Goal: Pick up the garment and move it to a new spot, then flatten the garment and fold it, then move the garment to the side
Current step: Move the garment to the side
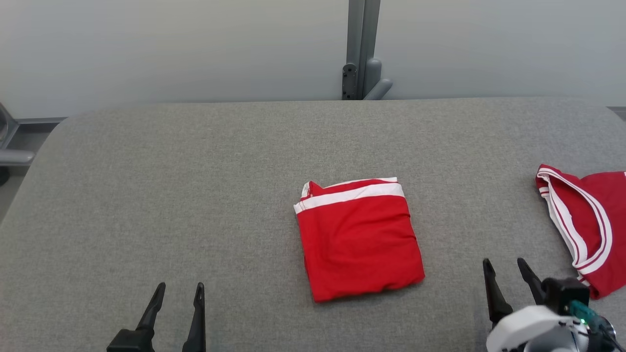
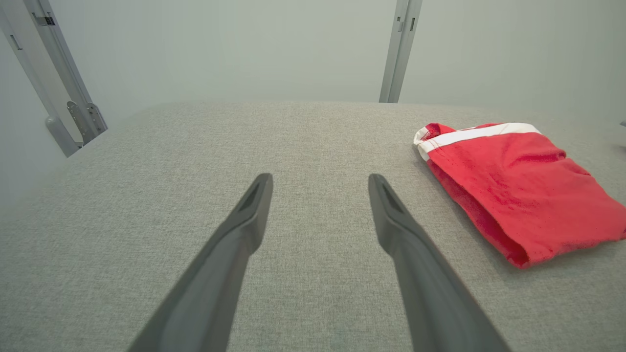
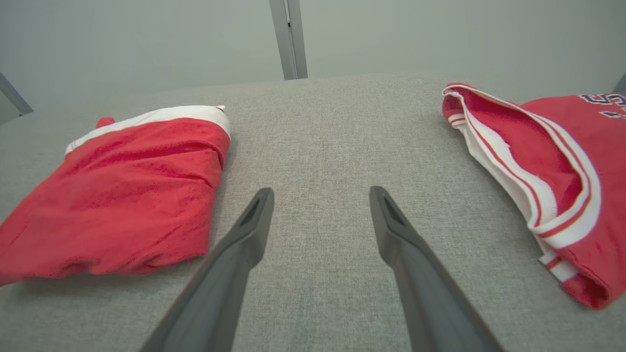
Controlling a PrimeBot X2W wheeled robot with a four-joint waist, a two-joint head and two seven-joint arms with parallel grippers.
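A red garment (image 1: 359, 239) with a white band along its far edge lies folded into a rough square at the middle of the grey padded table (image 1: 195, 195). In the left wrist view this garment (image 2: 518, 190) is off to the right of my left gripper (image 2: 320, 181). The left gripper (image 1: 180, 288) stands open over bare fabric near the front left, holding nothing. My right gripper (image 1: 503, 266) is open too, at the front right. It (image 3: 320, 193) hovers over bare table with the folded garment (image 3: 127, 190) to its left.
A second red garment (image 1: 594, 220) with red-and-white striped trim lies at the table's right edge; in the right wrist view it (image 3: 562, 161) sits just right of the fingers. A grey post (image 1: 362, 49) stands behind the table against a pale wall.
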